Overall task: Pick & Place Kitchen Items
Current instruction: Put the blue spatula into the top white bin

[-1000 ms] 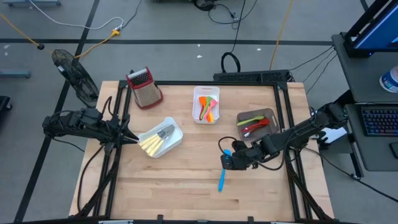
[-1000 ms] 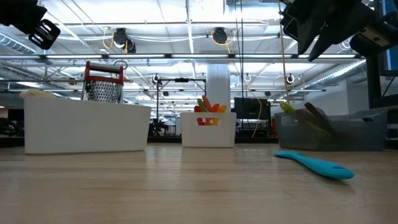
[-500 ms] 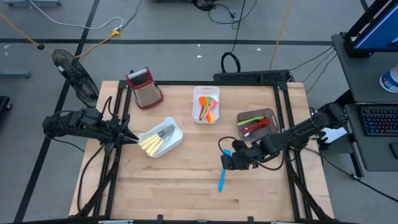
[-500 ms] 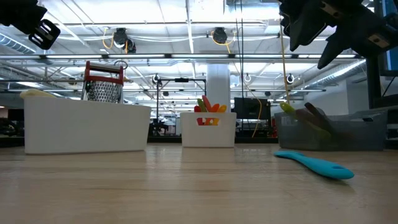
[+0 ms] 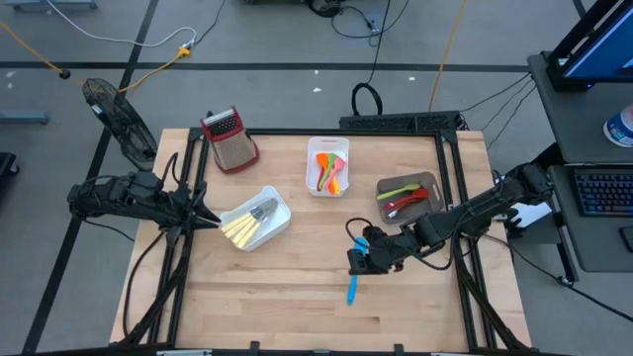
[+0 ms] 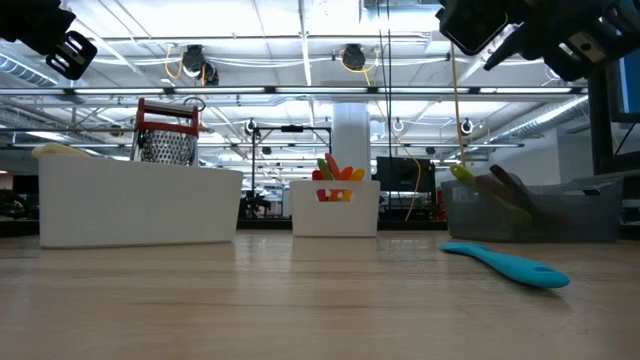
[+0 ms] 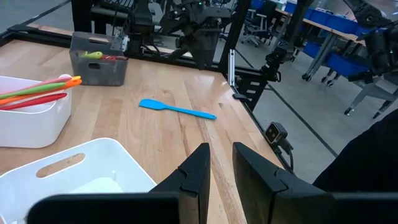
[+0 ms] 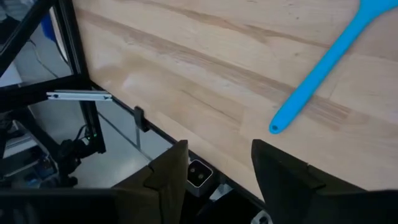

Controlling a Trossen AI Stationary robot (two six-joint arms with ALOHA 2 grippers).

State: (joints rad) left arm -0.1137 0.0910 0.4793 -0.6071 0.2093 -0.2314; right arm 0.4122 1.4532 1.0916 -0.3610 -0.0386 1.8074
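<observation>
done: utensils sorted in three bins | left: one blue spatula loose on the surface, near-right | right gripper released, just above it | left gripper clenched, empty, parked by left bin

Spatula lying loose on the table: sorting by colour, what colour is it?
Blue spatula; clearest in the right wrist view.

You see a pale, smooth wood-plank table, a matt blue plastic-looking spatula, a shiny perforated metal grater, a smooth white plastic bin, a translucent grey bin
</observation>
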